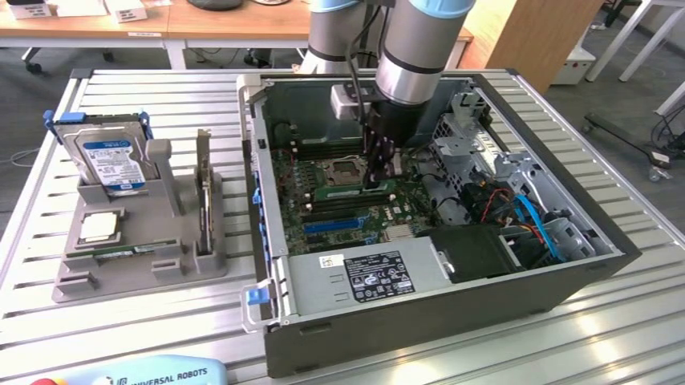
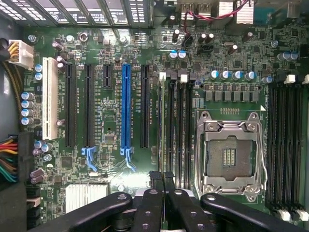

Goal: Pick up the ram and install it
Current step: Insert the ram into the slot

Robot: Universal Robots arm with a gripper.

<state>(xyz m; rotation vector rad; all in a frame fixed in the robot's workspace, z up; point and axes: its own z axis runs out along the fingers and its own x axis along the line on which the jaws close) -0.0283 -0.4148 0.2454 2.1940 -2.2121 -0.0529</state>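
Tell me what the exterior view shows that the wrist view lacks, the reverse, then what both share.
Exterior view: the hard drive in its grey holder, the power supply, the arm. Wrist view: the white slot, a coloured wire bundle. Both: the CPU socket and the shut gripper over the memory slots.
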